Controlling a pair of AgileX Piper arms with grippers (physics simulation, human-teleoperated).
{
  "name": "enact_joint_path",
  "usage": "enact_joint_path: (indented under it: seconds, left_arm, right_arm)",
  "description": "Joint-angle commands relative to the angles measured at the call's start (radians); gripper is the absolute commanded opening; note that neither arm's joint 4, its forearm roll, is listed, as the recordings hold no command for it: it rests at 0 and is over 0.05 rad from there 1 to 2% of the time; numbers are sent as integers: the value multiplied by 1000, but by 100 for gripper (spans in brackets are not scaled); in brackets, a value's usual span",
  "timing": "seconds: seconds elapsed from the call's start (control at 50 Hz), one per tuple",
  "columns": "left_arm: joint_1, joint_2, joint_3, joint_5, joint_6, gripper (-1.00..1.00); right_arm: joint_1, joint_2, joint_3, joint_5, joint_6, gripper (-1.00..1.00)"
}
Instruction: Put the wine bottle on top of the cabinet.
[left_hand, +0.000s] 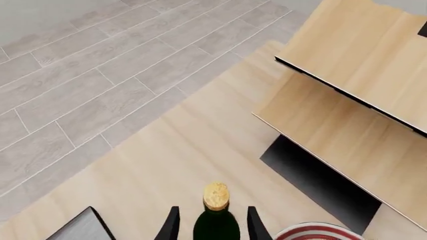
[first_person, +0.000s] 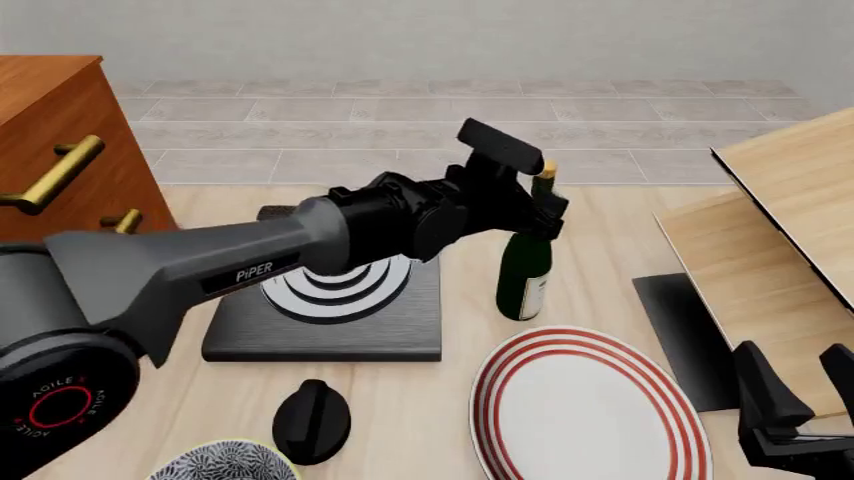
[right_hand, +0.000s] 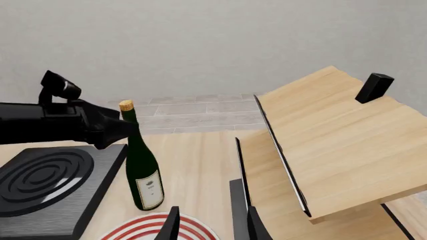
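Pale wood table (first_person: 441, 420): wine bottle (first_person: 523, 270) upright, left gripper (first_person: 545, 205) open around its neck (cabinet (first_person: 60, 150) far left); right gripper (right_hand: 208, 222) jaws apart, holding nothing.

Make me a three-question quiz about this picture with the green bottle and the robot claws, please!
1. Where does the tall dark green glass wine bottle stand?
A. on the pale wooden table, upright
B. on top of the reddish-brown wooden cabinet
C. on the plate

2. What colour are the rings on the round white plate?
A. blue
B. red
C. green

3. What is the left claw doing?
A. hanging far off from the bottle
B. lying on the plate
C. sitting at the bottle's neck, a finger on each side

Answers:
1. A: the front view shows its base on the table, beside the black slab with white rings.
2. B: red rings circle the plate's rim.
3. C: the left wrist view shows the cork-topped neck between both fingers; they do not press on it.
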Motion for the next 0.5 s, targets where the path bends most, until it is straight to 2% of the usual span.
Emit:
enact_joint_path:
  seconds: [0.02,0.36,0.5]
  left_arm:
    - [-5,39,-43,19,29,100]
    - [-11,56,-71,27,18,100]
    - [-11,49,-40,4,13,100]
  right_arm:
    - [0,4,0,-4,0,100]
    - [0,0,0,0,0,100]
    - [0,-1,0,1,0,100]
